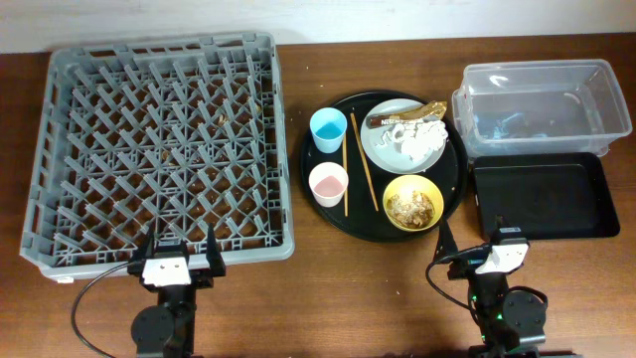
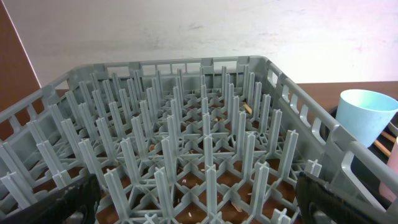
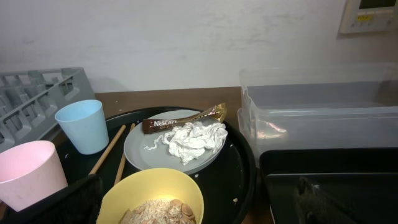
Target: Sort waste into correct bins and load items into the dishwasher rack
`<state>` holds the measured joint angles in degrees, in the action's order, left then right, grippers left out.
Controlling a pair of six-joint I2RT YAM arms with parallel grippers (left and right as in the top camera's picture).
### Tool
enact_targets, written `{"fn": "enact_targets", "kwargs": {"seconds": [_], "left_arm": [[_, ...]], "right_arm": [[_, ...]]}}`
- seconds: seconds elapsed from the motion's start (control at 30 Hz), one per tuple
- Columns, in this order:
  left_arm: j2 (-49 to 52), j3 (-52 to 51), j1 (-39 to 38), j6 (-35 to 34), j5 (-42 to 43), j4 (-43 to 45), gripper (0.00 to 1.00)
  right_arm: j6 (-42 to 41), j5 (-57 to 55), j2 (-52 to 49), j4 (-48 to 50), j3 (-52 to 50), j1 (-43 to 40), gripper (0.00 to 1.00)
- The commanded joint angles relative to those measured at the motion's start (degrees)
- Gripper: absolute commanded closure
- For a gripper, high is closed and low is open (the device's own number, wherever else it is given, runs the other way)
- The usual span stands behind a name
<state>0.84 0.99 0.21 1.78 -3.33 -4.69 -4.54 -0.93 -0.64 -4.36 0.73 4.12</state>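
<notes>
Your left gripper (image 2: 202,202) hangs with its fingers spread wide at the near edge of the dishwasher rack (image 1: 159,149), a square grey plastic grid of upright pegs. Your right gripper (image 3: 199,202) is likewise spread, just short of the glossy yellow bowl (image 3: 124,193) of tan scraps (image 3: 158,211). Only that wrist view reads the lettering on the brown-gold wrapper (image 3: 174,123) beside the crumpled tissue (image 3: 189,140). Overhead shows the clear tub (image 1: 542,99) right behind the shallow black tray (image 1: 542,194).
</notes>
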Motion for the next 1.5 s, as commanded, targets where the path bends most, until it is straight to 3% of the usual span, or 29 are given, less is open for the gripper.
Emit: {"fn": "enact_targets", "kwargs": {"seconds": [0.0,1.47], "left_arm": [[-0.44,-0.46,0.35,0.9,0.79,0.09,0.0],[-0.44,-0.46,0.35,0.9,0.79,0.09,0.0]], "right_arm": [[-0.37,0.28,0.28,-0.31,-0.42,-0.02,0.01],[-0.35,-0.7,0.28,-0.22,-0.42,-0.02,0.02]]}}
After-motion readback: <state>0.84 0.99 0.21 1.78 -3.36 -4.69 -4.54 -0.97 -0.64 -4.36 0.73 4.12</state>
